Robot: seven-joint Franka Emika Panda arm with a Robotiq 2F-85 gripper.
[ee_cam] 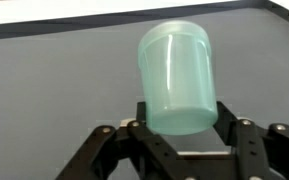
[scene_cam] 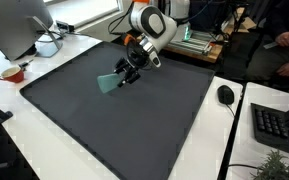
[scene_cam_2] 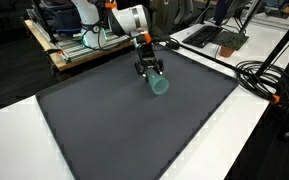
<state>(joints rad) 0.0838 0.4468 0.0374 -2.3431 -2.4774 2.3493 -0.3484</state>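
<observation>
A translucent teal plastic cup (ee_cam: 177, 70) sits between the fingers of my black gripper (ee_cam: 180, 118), which is shut on the cup near its base. In both exterior views the cup (scene_cam: 108, 83) (scene_cam_2: 160, 84) is tipped on its side, pointing away from the gripper (scene_cam: 126, 73) (scene_cam_2: 150, 71), low over the far part of the dark grey mat (scene_cam: 134, 130) (scene_cam_2: 134, 125). I cannot tell whether the cup touches the mat.
A monitor (scene_cam: 14, 25) and a red mug (scene_cam: 12, 73) stand on the white table beside the mat. A mouse (scene_cam: 225, 94) and a keyboard (scene_cam: 279, 125) lie on the other side. Black cables (scene_cam_2: 269, 75) are near the mat's edge.
</observation>
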